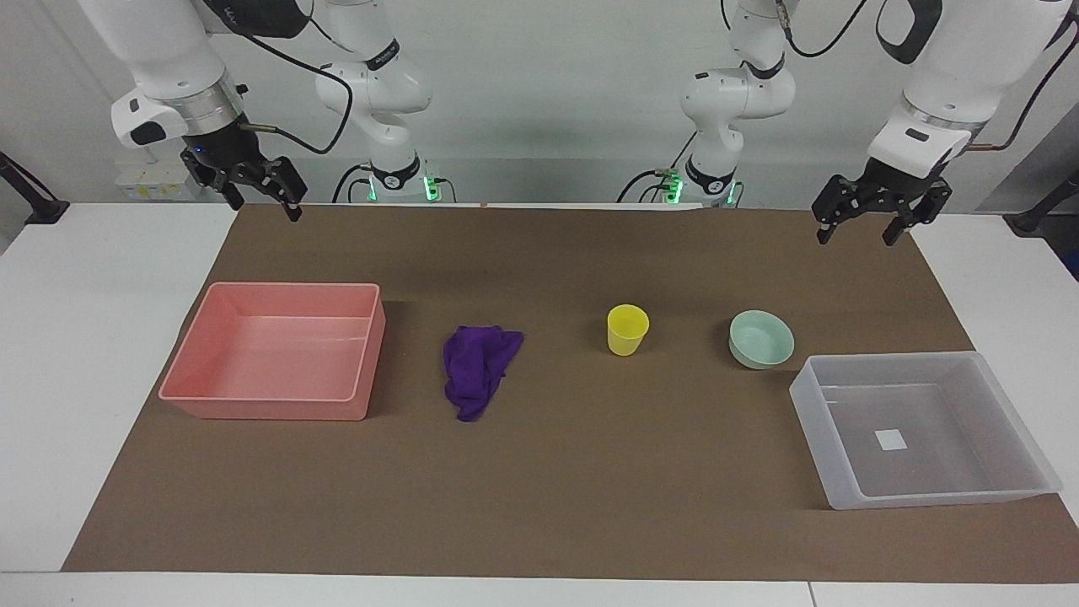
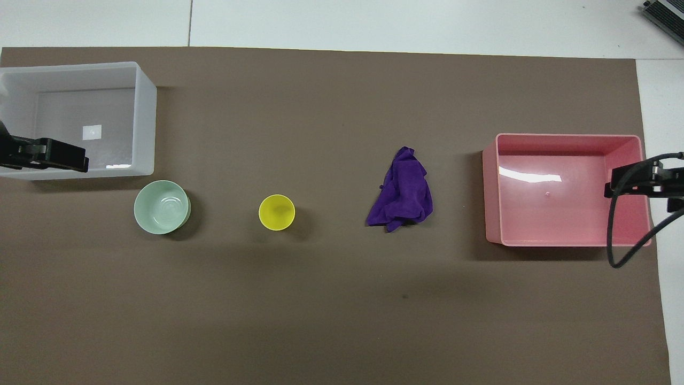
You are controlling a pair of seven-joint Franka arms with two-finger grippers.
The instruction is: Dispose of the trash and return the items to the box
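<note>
The trash, a crumpled purple rag (image 1: 480, 367) (image 2: 402, 192), lies on the brown mat beside the pink bin. Toward the left arm's end stand the items in a row: an upright yellow cup (image 1: 628, 329) (image 2: 277, 212), then a mint-green bowl (image 1: 761, 339) (image 2: 161, 207). The box, a clear-grey bin (image 1: 811, 405) (image 2: 145, 117) with a white sticker on its bottom, sits empty beside the bowl, a little farther from the robots. My left gripper (image 1: 857, 238) hangs open over the mat at the left arm's end. My right gripper (image 1: 264, 206) hangs open over the pink bin at the right arm's end. Neither holds anything.
An empty pink rectangular bin (image 1: 270, 410) (image 2: 490, 187) stands at the right arm's end of the mat. White table (image 1: 84, 337) borders the brown mat (image 1: 590, 472) on all sides.
</note>
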